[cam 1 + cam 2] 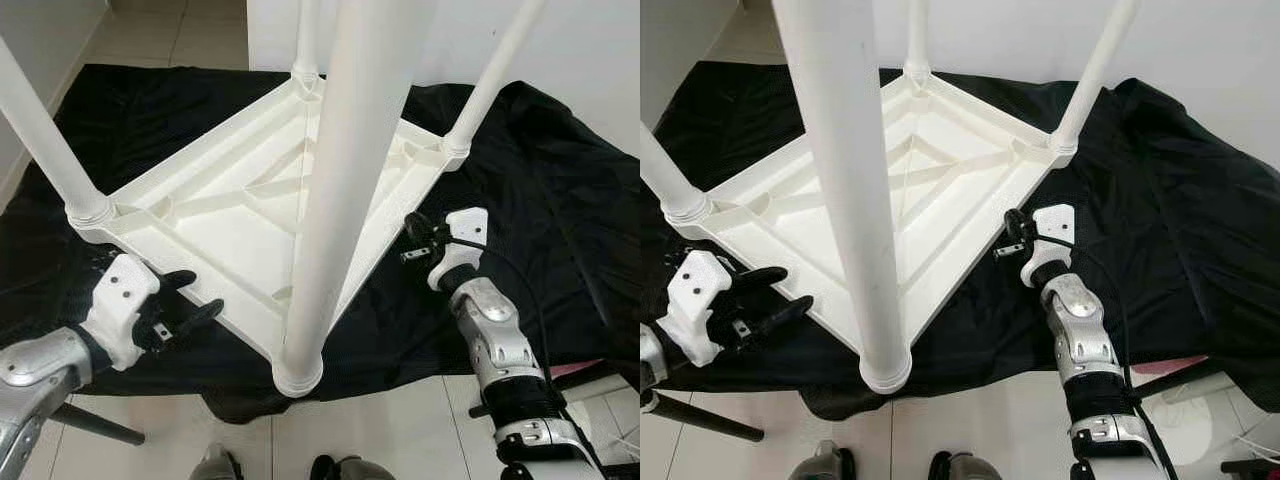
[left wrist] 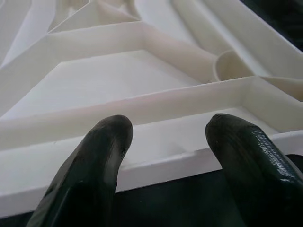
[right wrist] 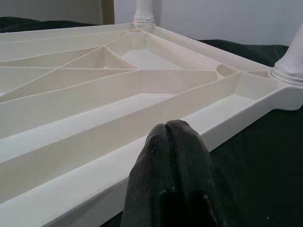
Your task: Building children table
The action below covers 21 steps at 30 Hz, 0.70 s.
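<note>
You are looking down at a white plastic children's table [image 1: 235, 215] lying upside down on a black cloth [image 1: 520, 180] spread over a work table on a tiled floor [image 1: 400, 430]. Its ribbed underside faces up, and four white legs [image 1: 350, 150] stand upright from its corners, one at each; the nearest rises straight toward your camera at 6 o'clock, the others stand at 9, 12 and 2 o'clock. All four look seated, so the build seems close to finished and the next move is probably to turn the table over. Your left gripper [image 1: 185, 310] sits at 8 o'clock, with its two black fingers [image 2: 94, 161] spread apart and empty, pointing at the table's near left edge, which lies just ahead of the tips. Your right gripper [image 1: 415, 240] sits at 4 o'clock, its fingers pressed together and holding nothing, just beside the near right edge. Each edge runs diagonally away from the nearest corner, so the table lies between your two arms, and both are about equally close to it. Two shoe tips [image 1: 335, 467] show at the bottom edge.
</note>
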Available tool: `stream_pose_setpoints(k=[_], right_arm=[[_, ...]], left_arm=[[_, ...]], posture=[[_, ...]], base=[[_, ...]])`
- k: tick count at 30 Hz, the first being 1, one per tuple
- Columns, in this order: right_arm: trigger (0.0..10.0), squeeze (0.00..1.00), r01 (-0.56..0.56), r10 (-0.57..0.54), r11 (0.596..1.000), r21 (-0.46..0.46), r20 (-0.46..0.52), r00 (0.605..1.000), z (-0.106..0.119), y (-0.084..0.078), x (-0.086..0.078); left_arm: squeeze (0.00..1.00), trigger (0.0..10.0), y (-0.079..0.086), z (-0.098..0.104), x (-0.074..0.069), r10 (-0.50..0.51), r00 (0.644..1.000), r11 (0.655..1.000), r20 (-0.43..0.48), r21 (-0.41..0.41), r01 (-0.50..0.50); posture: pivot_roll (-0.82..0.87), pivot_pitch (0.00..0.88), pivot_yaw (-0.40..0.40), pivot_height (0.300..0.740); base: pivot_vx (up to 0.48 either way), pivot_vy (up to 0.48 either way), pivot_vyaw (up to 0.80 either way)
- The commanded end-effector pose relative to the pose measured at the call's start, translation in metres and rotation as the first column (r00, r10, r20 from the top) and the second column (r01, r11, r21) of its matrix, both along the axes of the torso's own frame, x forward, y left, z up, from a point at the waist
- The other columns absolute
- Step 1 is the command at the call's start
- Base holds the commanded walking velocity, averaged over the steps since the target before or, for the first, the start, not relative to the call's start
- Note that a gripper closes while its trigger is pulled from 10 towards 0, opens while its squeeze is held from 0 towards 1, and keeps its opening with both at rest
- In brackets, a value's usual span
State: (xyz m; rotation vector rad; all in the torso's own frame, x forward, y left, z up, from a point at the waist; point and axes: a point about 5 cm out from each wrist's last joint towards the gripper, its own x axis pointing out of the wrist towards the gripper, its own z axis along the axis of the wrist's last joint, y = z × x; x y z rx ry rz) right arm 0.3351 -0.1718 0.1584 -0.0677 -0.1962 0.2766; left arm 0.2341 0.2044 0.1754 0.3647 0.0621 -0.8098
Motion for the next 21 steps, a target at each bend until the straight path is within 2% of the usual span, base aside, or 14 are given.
stream_pose_setpoints(k=[1,5,6,8,11,14,18,19,21], right_arm=[[10.0,0.00,-0.010,0.010,1.000,-0.002,0.007,1.000,0.001,-0.001,0.000],[10.0,0.00,-0.138,0.137,0.990,0.014,0.019,0.990,0.007,0.018,0.000],[10.0,0.00,-0.138,0.137,0.990,0.014,0.019,0.990,0.007,0.018,0.000],[10.0,0.00,-0.173,0.172,0.985,0.023,0.039,0.984,0.010,0.034,0.002],[10.0,0.00,-0.213,0.212,0.976,0.034,0.050,0.976,0.009,0.049,-0.002],[10.0,0.00,-0.217,0.214,0.974,0.058,0.052,0.975,0.005,0.057,-0.008],[10.0,0.00,-0.189,0.186,0.978,0.091,0.044,0.982,0.001,0.058,-0.010],[10.0,0.00,-0.189,0.186,0.978,0.091,0.044,0.982,0.001,0.058,-0.010],[10.0,0.00,-0.183,0.180,0.977,0.109,0.039,0.983,-0.001,0.057,-0.013]], left_arm=[[0.00,10.0,-0.005,-0.004,-0.001,-0.128,0.991,0.989,-0.024,0.064,0.130],[0.00,10.0,-0.003,0.000,0.011,-0.119,0.991,0.985,0.056,0.131,0.111],[0.00,10.0,-0.003,0.000,0.011,-0.119,0.991,0.985,0.056,0.131,0.111],[0.00,10.0,-0.009,0.002,0.009,-0.170,0.982,0.981,0.078,0.108,0.161],[0.00,10.0,-0.008,0.008,0.008,-0.179,0.981,0.984,0.075,0.036,0.176],[0.00,10.0,-0.007,0.011,0.009,-0.161,0.982,0.986,0.102,-0.013,0.164],[0.00,10.0,-0.007,0.008,0.009,-0.140,0.986,0.989,0.095,-0.041,0.145],[0.00,10.0,-0.007,0.008,0.009,-0.140,0.986,0.989,0.095,-0.041,0.145],[0.00,10.0,-0.006,0.001,0.010,-0.136,0.987,0.991,0.080,0.012,0.135]], posture=[[0.14,0.135,-0.088,0.740],[0.12,0.133,-0.079,0.740],[0.12,0.133,-0.079,0.740],[0.11,0.138,-0.072,0.740],[0.11,0.141,-0.068,0.740],[0.10,0.139,-0.067,0.740],[0.10,0.135,-0.065,0.740],[0.10,0.135,-0.065,0.740],[0.09,0.129,-0.064,0.740]], base=[[0.000,0.000,0.00],[0.000,0.000,0.00],[0.000,0.000,0.00],[0.000,0.000,0.00],[0.000,0.000,0.00],[0.000,0.000,0.00],[0.000,0.000,0.00],[0.000,0.000,0.00],[0.000,0.000,0.00]])
